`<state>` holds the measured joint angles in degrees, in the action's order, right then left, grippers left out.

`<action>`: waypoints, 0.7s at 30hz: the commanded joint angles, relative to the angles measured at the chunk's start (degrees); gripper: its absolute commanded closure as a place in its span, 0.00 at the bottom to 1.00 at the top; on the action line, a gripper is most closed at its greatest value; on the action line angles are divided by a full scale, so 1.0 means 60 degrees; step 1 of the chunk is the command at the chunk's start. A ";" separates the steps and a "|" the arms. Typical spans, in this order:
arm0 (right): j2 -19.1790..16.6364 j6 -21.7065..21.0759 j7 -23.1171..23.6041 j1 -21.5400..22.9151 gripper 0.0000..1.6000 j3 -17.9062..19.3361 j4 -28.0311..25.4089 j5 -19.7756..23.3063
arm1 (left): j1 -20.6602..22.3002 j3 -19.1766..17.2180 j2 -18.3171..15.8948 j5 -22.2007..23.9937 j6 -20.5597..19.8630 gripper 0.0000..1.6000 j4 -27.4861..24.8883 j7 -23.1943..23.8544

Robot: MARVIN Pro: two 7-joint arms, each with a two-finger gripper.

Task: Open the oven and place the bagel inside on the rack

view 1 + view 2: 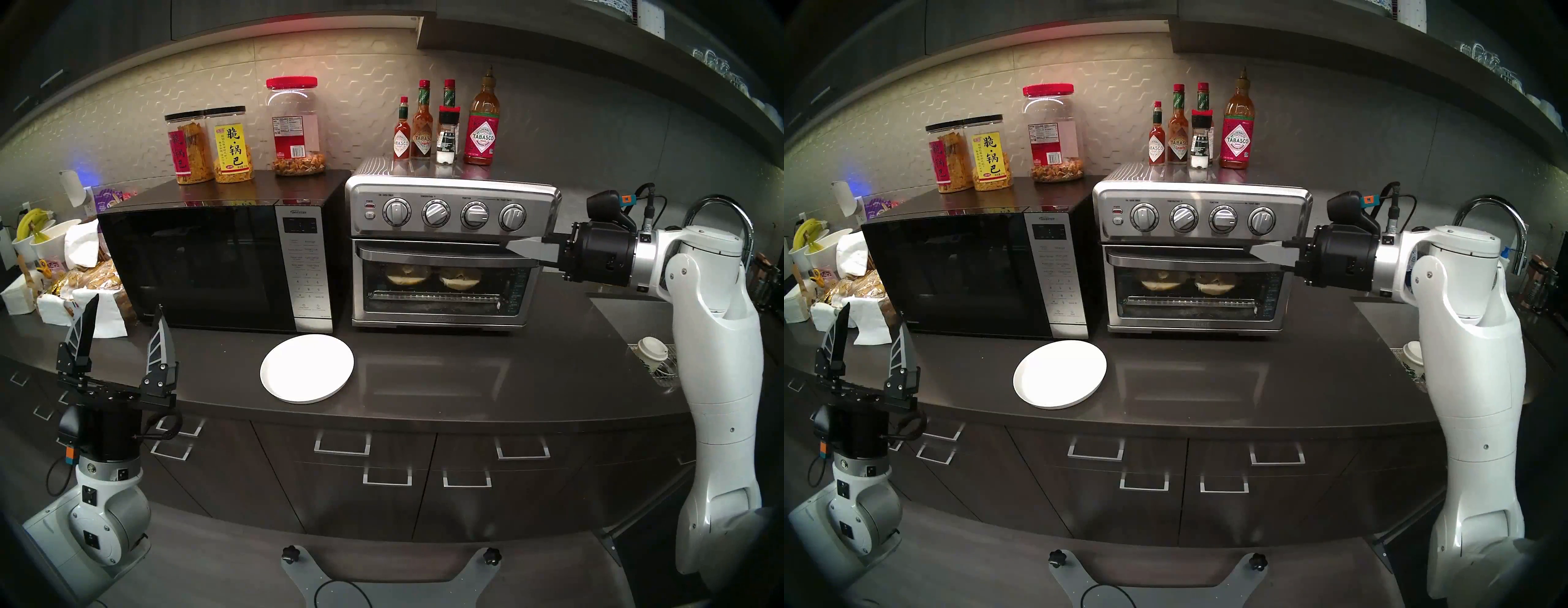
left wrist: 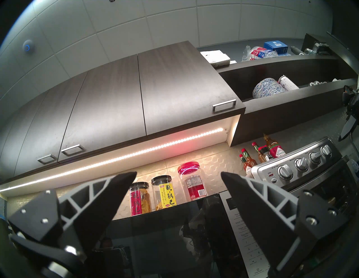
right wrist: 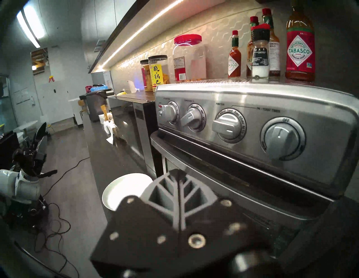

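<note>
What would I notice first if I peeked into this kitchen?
Probably the shiny oven in the middle of the counter, its door shut, with two bagel halves side by side behind the glass. The right gripper, fingers pressed together, points at the door's top right corner. In front sits a bare white plate, and the left gripper hangs open at the left.
</note>
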<state>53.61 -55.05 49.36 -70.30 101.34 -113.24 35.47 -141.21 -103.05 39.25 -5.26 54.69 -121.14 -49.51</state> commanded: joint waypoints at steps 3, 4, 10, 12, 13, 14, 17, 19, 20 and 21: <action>0.0001 0.0009 0.0159 -0.1257 1.00 0.1116 -0.0683 0.0590 | 0.0014 -0.0050 0.0015 -0.0008 0.0019 0.00 -0.0130 -0.0016; 0.0054 0.0009 0.0129 -0.1359 1.00 0.1241 -0.0713 0.0626 | 0.0014 -0.0050 0.0014 -0.0008 0.0019 0.00 -0.0130 -0.0016; 0.0292 0.0009 0.0129 -0.2053 1.00 0.1848 -0.0896 0.0757 | 0.0015 -0.0049 0.0014 -0.0008 0.0019 0.00 -0.0130 -0.0017; 0.0513 0.0009 0.0066 -0.2405 1.00 0.2246 -0.0865 0.0806 | 0.0013 -0.0051 0.0015 -0.0008 0.0018 0.00 -0.0133 -0.0018; 0.0604 0.0009 0.0027 -0.2526 1.00 0.2400 -0.0855 0.0815 | 0.0013 -0.0051 0.0015 -0.0008 0.0018 0.00 -0.0133 -0.0018; 0.0680 0.0009 0.0029 -0.2693 1.00 0.2560 -0.0893 0.0827 | 0.0012 -0.0052 0.0016 -0.0008 0.0018 0.00 -0.0134 -0.0018; 0.0806 0.0009 0.0055 -0.2936 1.00 0.2778 -0.0929 0.0837 | 0.0012 -0.0052 0.0015 -0.0008 0.0018 0.00 -0.0134 -0.0018; 0.1082 0.0009 0.0096 -0.3386 1.00 0.3223 -0.1040 0.0896 | 0.0011 -0.0052 0.0015 -0.0009 0.0018 0.00 -0.0135 -0.0019; 0.1149 0.0009 0.0110 -0.3553 1.00 0.3371 -0.1102 0.0916 | 0.0011 -0.0053 0.0016 -0.0009 0.0018 0.00 -0.0136 -0.0019; 0.1296 0.0009 0.0146 -0.3524 1.00 0.3461 -0.1077 0.0880 | 0.0010 -0.0053 0.0016 -0.0009 0.0017 0.00 -0.0137 -0.0019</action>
<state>57.45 -55.05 49.25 -86.02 117.28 -118.00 39.89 -141.20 -103.03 39.23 -5.27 54.69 -121.14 -49.51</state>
